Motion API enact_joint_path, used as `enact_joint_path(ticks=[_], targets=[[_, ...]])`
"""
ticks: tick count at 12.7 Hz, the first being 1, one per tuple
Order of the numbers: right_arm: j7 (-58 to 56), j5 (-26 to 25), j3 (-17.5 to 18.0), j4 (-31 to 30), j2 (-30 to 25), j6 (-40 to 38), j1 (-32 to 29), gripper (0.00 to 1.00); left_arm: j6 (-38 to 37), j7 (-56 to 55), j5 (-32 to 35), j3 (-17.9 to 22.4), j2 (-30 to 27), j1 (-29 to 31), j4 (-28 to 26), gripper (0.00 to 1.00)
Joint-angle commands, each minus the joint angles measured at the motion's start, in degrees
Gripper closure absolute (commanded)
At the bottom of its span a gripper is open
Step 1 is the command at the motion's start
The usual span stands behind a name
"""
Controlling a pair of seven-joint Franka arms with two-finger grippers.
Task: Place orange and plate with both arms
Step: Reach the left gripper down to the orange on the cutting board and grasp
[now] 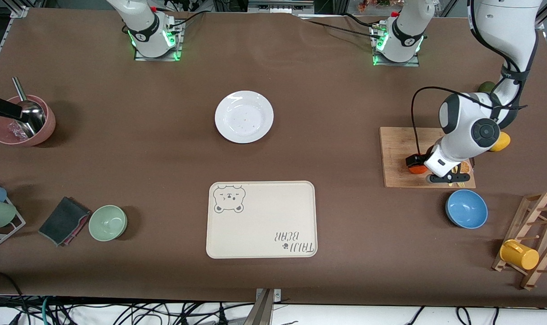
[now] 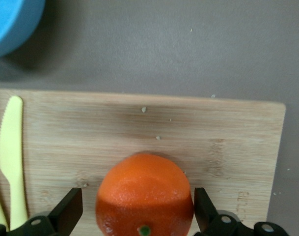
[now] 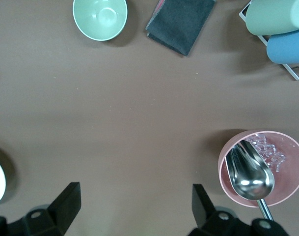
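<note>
1. Small round bright orange fruit (image 2: 144,196) resting on the pale bamboo cutting board (image 1: 397,155) toward the left arm's end of the brown-covered worktop (image 1: 119,149), close to the board's edge nearer the front camera.
2. Left gripper (image 2: 138,216) down at the board, black fingers (image 2: 68,210) spread wide to either side of the orange; a gap visible on each side, nothing pinched.
3. Pale yellow plastic knife (image 2: 12,157) lying flat on the same board, well apart from the orange.
4. Blue round bowl (image 1: 466,208) on the worktop just off the board, nearer the front camera.
5. Round plain white glossy plate (image 1: 244,116) sitting flat around the middle of the worktop, farther from the front camera than the cream rectangular bear-print tray (image 1: 261,219); apart from it, untouched by either arm.
6. Right gripper (image 3: 134,216) up over bare worktop near the pink bowl (image 3: 282,187) holding a shiny metal scoop (image 3: 250,174) at the right arm's end; fingers parted, holding nothing; arm waiting.
7. Pale green bowl (image 1: 108,222) and a folded dark grey cloth (image 1: 64,220) side by side, nearer the front camera than the pink bowl.
</note>
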Motion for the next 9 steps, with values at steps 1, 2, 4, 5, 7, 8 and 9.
enact_joint_path(ticks=[1, 2, 4, 5, 7, 8, 9], targets=[[-0.53, 0.47, 0.04, 0.71, -0.02, -0.11, -0.21, 0.00, 1.41, 0.06, 1.45, -0.17, -0.79, 0.16, -1.93, 0.02], [-0.53, 0.47, 0.04, 0.71, -0.02, -0.11, -0.21, 0.00, 1.41, -0.20, 1.19, -0.17, -0.44, -0.01, -1.84, 0.21], [-0.53, 0.47, 0.05, 0.71, -0.02, -0.20, -0.21, 0.00, 0.71, -0.56, 1.09, -0.17, -0.26, -0.10, -1.41, 0.86], [-0.53, 0.47, 0.04, 0.71, -0.02, -0.29, -0.21, 0.00, -0.25, -0.73, 1.09, -0.25, -0.43, -0.36, -0.88, 0.98], [-0.62, 0.47, 0.04, 0.62, -0.02, -0.29, -0.21, 0.00, -6.81, -3.26, 0.49, -2.70, -0.79, -0.80, 3.76, 1.00], [-0.62, 0.47, 0.04, 0.62, -0.02, -0.29, -0.21, 0.00, -10.33, -6.76, -1.00, -5.06, -0.53, -0.89, 6.92, 1.00], [-0.62, 0.47, 0.04, 0.62, -0.02, -0.29, -0.21, 0.00, -13.24, -11.15, -1.88, -7.96, -0.35, -1.06, 9.99, 1.00]])
